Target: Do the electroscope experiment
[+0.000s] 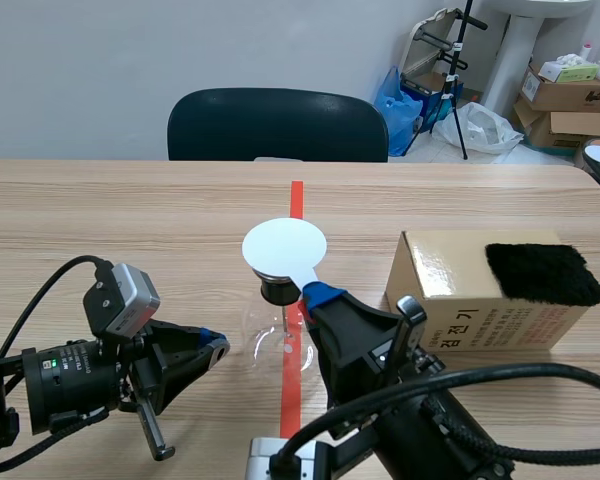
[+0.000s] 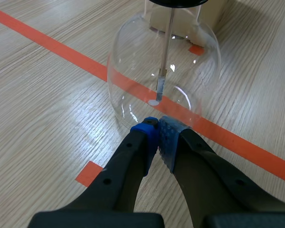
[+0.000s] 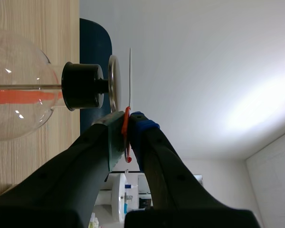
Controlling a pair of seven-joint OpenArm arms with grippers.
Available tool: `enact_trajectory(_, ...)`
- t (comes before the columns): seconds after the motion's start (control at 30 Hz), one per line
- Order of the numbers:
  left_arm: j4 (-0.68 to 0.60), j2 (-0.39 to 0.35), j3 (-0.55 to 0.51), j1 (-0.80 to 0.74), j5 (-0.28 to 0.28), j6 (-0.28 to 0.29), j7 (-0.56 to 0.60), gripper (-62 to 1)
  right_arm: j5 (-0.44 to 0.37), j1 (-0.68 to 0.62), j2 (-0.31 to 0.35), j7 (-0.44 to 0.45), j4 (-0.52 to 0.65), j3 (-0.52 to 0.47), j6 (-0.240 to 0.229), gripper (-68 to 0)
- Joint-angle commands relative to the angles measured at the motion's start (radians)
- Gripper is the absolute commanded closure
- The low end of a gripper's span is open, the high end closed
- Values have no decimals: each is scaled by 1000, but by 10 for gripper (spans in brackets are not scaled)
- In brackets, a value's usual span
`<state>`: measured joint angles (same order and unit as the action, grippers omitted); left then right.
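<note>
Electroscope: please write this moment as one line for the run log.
right pincer: shut on white disc | disc: over electroscope top plate, apart | left pincer: shut, empty, at electroscope base

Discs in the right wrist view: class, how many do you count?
2. A metal disc sits on the black stopper; a thin white disc, edge-on, stands just past it, apart, held in the right gripper.
</note>
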<state>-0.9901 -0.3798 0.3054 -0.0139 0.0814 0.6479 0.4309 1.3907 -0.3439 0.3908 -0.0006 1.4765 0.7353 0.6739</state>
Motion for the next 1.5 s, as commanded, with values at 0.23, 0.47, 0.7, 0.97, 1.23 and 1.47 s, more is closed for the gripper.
enact_trajectory(0.23, -16, 2, -1, 3, -10, -2, 14, -27, 0, 14, 3, -6, 5, -1, 14, -10)
enact_trajectory(0.47, -16, 2, -1, 3, -10, -2, 14, -27, 0, 14, 3, -7, 5, -1, 14, -10)
enact_trajectory(0.7, -16, 2, -1, 3, -10, -2, 14, -27, 0, 14, 3, -7, 5, -1, 14, -10)
enact_trajectory(0.97, -16, 2, -1, 3, -10, -2, 14, -27, 0, 14, 3, -7, 5, -1, 14, -10)
enact_trajectory(1.23, -16, 2, -1, 3, -10, -2, 14, -27, 0, 14, 3, -27, 5, -2, 14, -10)
enact_trajectory(1.47, -16, 2, -1, 3, -10, -2, 14, -27, 0, 14, 3, -169, 5, -2, 14, -10)
